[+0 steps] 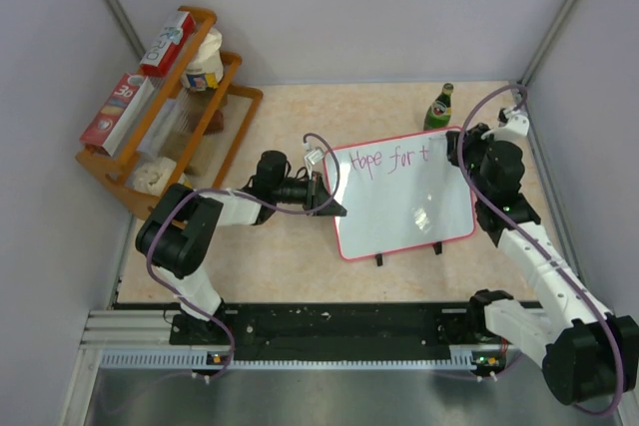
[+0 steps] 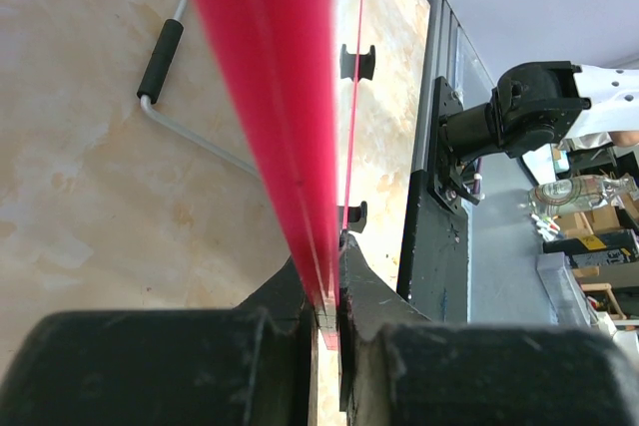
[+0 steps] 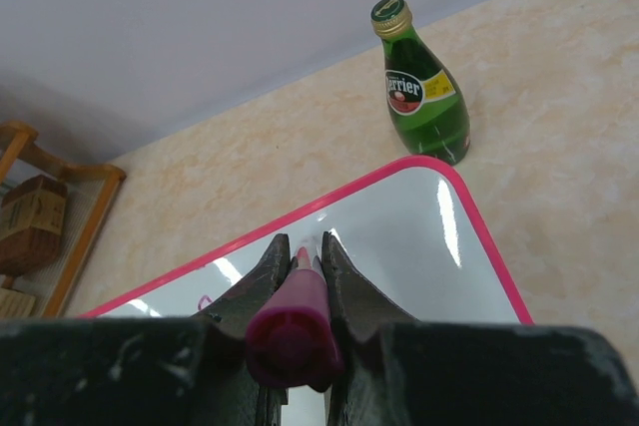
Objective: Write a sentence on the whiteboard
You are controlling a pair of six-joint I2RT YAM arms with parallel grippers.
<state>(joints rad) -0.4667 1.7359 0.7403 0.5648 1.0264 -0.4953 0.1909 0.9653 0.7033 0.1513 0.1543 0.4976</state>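
The whiteboard (image 1: 399, 202) stands at a slant in the middle of the table, glossy white with a red-pink rim and two black clip feet at its near edge. The sentence (image 1: 387, 160) along its top reads "Hope for t" in pink. My left gripper (image 1: 324, 197) is shut on the whiteboard's left rim (image 2: 300, 147). My right gripper (image 1: 461, 144) is shut on a pink-purple marker (image 3: 295, 316), whose tip sits on the board (image 3: 399, 246) near its top right corner.
A green Perrier bottle (image 1: 438, 107) stands just behind the board's top right corner and shows in the right wrist view (image 3: 420, 87). A wooden rack (image 1: 175, 112) with boxes and a jar stands at the back left. A black-handled metal rod (image 2: 175, 82) is behind the board.
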